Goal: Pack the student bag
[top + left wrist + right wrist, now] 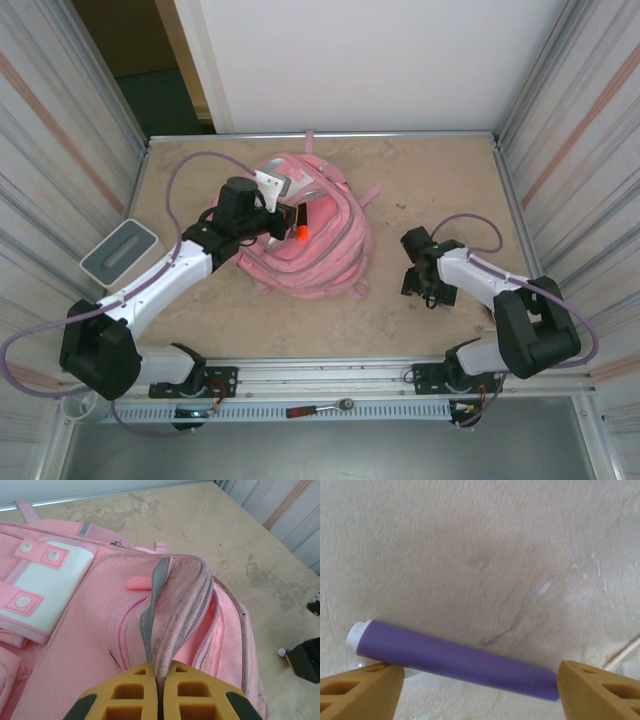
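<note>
The left gripper (296, 230) is pinching a fold of fabric beside the zip of the pink student bag (315, 255). Its jaws are clamped tight on that fold, pulling the edge up so the pocket mouth is gaping. The bag is lying flat on the table (440, 180), a little left of centre.

On the other side, well apart from the bag, the right gripper (477, 676) is hovering low over a purple tube (455, 662) with a white cap. The jaws are standing wide, one finger near each end of the tube, so they're lining up along its length. That looks like the awkward way in. I'd say the better move is turning the wrist and closing across the barrel near its middle. It also wants to be sitting low enough that the tube isn't rolling away, with the left arm holding that opening taut.
</note>
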{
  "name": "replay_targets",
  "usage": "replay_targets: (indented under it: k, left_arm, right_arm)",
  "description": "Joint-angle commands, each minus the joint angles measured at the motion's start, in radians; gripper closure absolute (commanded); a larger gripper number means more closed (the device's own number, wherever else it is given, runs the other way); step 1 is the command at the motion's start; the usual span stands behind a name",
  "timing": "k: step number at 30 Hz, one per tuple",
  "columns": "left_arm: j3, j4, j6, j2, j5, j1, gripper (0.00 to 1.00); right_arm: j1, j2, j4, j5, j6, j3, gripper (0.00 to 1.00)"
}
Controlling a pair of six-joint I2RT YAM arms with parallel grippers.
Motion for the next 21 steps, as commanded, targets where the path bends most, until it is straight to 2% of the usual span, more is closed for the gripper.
replay_targets:
  k: [1,3,6,8,15,21]
  left_arm:
    - [0.012,0.086,0.018,-0.015,0.009,-0.004,1.00]
    - [0.011,0.085,0.018,-0.019,0.006,-0.004,1.00]
    - [0.006,0.086,0.021,-0.022,0.001,-0.003,1.00]
    - [0.008,0.085,0.020,-0.022,0.002,-0.005,1.00]
    - [0.008,0.085,0.017,-0.017,0.004,-0.004,1.00]
    - [0.008,0.086,0.005,-0.028,0.017,-0.004,1.00]
  right_arm:
    - [-0.064,-0.001,0.053,-0.113,-0.055,-0.004,0.29]
    - [-0.108,-0.001,0.078,-0.169,-0.071,-0.021,0.39]
    - [-0.134,-0.011,0.098,-0.205,-0.082,-0.034,0.63]
    - [-0.135,-0.020,0.101,-0.206,-0.083,-0.038,0.71]
    - [-0.134,-0.104,0.129,-0.249,-0.056,-0.043,0.90]
    - [-0.069,-0.325,0.250,-0.388,0.053,-0.024,0.94]
